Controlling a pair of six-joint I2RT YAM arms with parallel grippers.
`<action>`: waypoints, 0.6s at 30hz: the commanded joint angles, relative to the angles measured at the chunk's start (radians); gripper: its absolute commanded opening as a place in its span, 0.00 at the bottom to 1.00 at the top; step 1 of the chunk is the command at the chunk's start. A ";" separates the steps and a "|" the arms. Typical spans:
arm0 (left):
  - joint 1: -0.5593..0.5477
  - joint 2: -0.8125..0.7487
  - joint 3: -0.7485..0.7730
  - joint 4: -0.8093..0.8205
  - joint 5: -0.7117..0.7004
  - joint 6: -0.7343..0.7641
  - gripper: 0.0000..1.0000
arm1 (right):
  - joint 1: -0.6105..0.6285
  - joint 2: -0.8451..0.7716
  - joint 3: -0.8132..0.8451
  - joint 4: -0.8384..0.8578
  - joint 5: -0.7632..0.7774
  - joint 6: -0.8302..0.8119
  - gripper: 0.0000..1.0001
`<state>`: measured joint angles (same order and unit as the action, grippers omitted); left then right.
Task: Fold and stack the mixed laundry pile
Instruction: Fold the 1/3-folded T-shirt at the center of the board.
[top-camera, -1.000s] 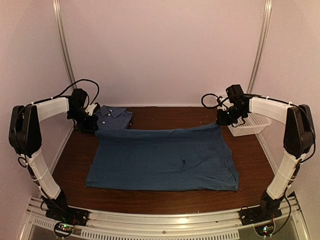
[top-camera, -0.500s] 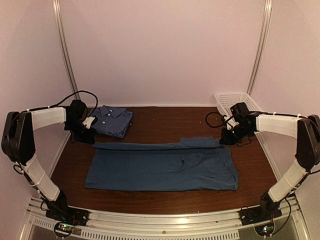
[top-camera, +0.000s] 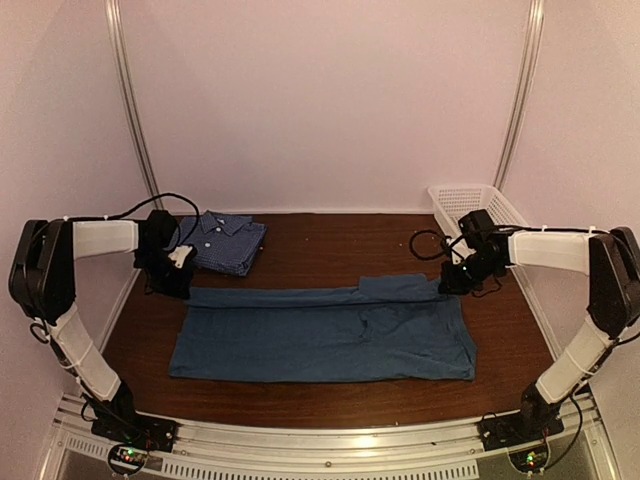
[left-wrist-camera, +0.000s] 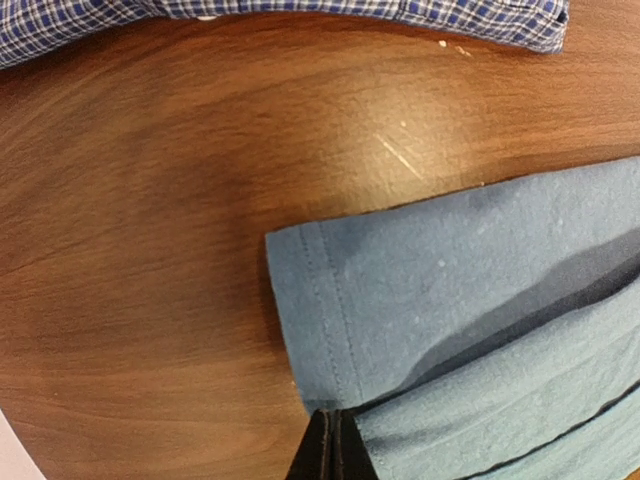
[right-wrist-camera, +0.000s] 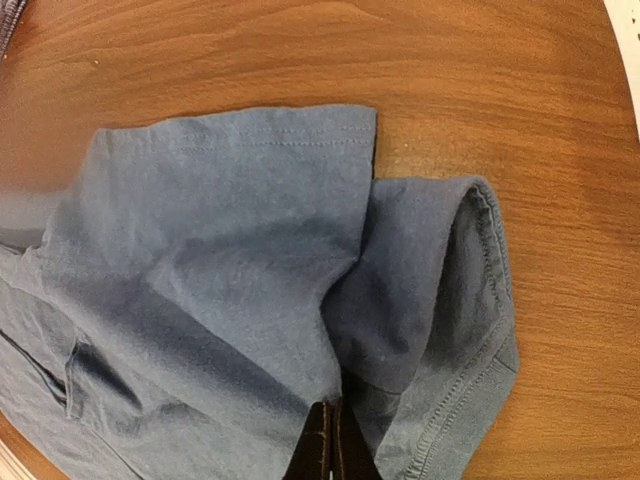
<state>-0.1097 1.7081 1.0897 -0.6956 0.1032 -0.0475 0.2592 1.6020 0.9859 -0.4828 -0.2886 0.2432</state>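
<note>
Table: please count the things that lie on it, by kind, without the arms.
Garments: 2, the shirt and the t-shirt
Baskets: 1, the basket
Total: 3

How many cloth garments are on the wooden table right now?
2. A folded blue-and-white checked collared shirt lies at the far left; a plain teal-blue t-shirt lies across the middle. Inside the white plastic lattice basket is only partly visible.

Checked shirt and teal t-shirt run off the left wrist view.
</note>
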 joint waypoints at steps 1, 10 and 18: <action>0.002 -0.032 0.031 0.005 -0.056 0.009 0.00 | 0.021 -0.064 0.010 -0.034 -0.009 0.010 0.00; -0.008 0.033 0.003 0.021 -0.074 0.023 0.00 | 0.044 -0.018 -0.117 0.038 0.000 0.032 0.00; -0.022 0.010 0.003 0.007 -0.144 0.017 0.00 | 0.044 -0.021 -0.085 0.002 0.050 0.028 0.00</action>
<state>-0.1303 1.7485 1.0912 -0.6903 0.0402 -0.0383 0.2989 1.6127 0.8585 -0.4553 -0.2913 0.2661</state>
